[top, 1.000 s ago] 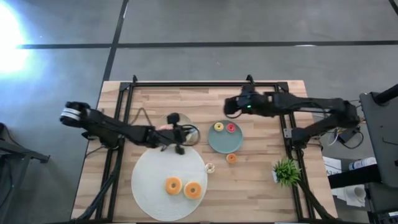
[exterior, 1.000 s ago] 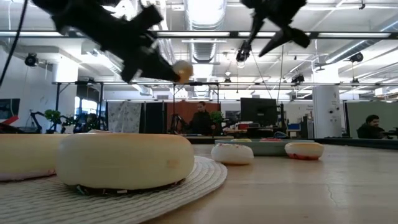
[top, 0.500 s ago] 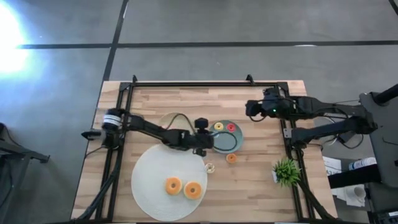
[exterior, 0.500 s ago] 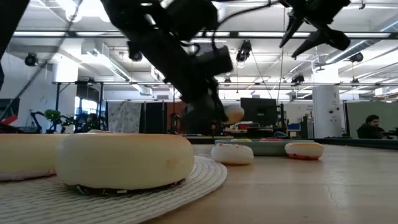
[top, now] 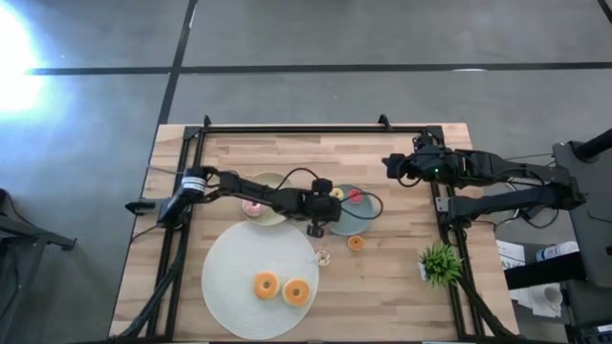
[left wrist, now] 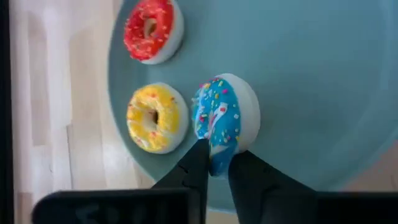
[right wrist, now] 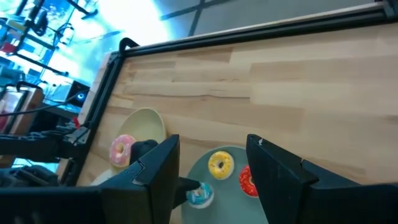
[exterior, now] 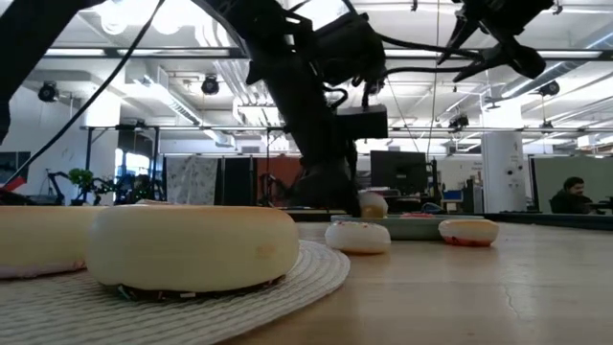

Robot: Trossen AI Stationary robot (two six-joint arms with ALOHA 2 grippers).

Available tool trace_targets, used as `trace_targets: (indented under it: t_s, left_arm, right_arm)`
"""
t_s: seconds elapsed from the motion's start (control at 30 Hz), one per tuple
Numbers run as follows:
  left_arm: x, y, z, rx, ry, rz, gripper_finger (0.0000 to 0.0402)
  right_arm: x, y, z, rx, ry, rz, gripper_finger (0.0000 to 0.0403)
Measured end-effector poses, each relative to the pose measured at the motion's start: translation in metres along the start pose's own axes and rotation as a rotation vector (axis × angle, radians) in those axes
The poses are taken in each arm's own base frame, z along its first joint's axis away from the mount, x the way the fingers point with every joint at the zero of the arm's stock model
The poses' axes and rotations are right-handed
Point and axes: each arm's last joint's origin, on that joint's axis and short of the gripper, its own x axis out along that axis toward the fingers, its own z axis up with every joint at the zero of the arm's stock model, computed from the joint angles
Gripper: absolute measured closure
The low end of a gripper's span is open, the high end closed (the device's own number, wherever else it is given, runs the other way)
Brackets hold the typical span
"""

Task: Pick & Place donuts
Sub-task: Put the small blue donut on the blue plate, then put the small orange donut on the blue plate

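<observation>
My left gripper (top: 321,212) is low over the teal plate (top: 359,222), shut on a tiny blue-frosted donut (left wrist: 222,121). A yellow tiny donut (left wrist: 152,118) and a red one (left wrist: 151,28) lie flat on that plate. A pink-frosted donut (top: 251,206) lies on the cream plate (top: 273,186). Two larger donuts (top: 266,284) (top: 296,291) rest on the white mat (top: 229,268). An orange tiny donut (top: 356,243) and a whitish one (top: 323,257) lie on the wood. My right gripper (top: 392,167) hangs open, high near the table's far right. My left gripper pinches the blue-frosted tiny donut by its rim (left wrist: 216,163) between the two fingertips (left wrist: 198,155), coming from above and slanting from the table's left. The donut is held tilted over the teal plate, beside the yellow one; whether it touches the plate I cannot tell.
A small green plant (top: 440,263) stands near the table's right near corner. A black frame (top: 287,127) runs along the far edge and both sides. Bare wood lies between the teal plate and the far edge. People show in the room beyond.
My left gripper has carried the tiny donut from high over the cream plate toward the table's right and down to the teal plate, staying shut on it. The pink donut on the cream plate is now uncovered. My right arm has drawn back toward the right edge.
</observation>
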Motion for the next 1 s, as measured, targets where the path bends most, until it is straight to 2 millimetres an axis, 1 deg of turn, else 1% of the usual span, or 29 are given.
trace_targets:
  t_s: [0.07, 0.23, 0.37, 0.43, 0.47, 0.57, 0.67, 0.73, 0.83, 0.9, 1.0]
  left_arm:
    - [-0.001, 0.004, 0.002, -0.008, -0.003, 0.002, 0.0344]
    - [-0.004, 0.004, -0.002, 0.019, 0.066, -0.025, 0.0287]
    - [-0.011, 0.001, -0.009, 0.054, 0.161, -0.057, 0.0265]
    - [-0.021, 0.001, -0.013, 0.038, 0.212, -0.080, 0.0263]
    - [-0.026, 0.002, -0.012, 0.010, 0.202, -0.089, 0.0262]
    - [-0.055, 0.013, -0.004, -0.068, 0.123, -0.093, 0.0262]
    - [-0.082, 0.028, 0.006, -0.121, 0.005, -0.048, 0.0262]
    - [-0.095, 0.034, 0.008, -0.152, -0.039, -0.026, 0.0262]
    - [-0.115, 0.042, 0.000, -0.189, -0.040, 0.020, 0.0262]
    - [-0.130, 0.045, -0.009, -0.214, -0.048, 0.036, 0.0262]
    - [-0.146, 0.044, -0.028, -0.285, -0.050, 0.039, 0.0262]
  right_arm:
    - [0.000, 0.001, 0.000, -0.004, -0.002, 0.007, 0.0225]
    - [0.000, 0.001, 0.000, -0.018, -0.003, 0.007, 0.0225]
    - [0.001, 0.001, 0.000, -0.027, 0.008, 0.009, 0.0225]
    - [0.001, 0.002, -0.002, -0.043, 0.044, 0.024, 0.0225]
    - [0.002, 0.002, -0.002, -0.052, 0.068, 0.034, 0.0225]
    - [0.002, 0.002, -0.005, -0.078, 0.143, 0.061, 0.0225]
    - [0.005, 0.000, -0.010, -0.144, 0.205, 0.081, 0.0225]
    - [0.008, -0.002, -0.017, -0.225, 0.265, 0.098, 0.0225]
    - [0.018, -0.010, -0.037, -0.316, 0.418, 0.109, 0.0225]
    - [0.026, -0.018, -0.054, -0.342, 0.525, 0.093, 0.0225]
    - [0.035, -0.024, -0.081, -0.388, 0.654, 0.063, 0.0225]
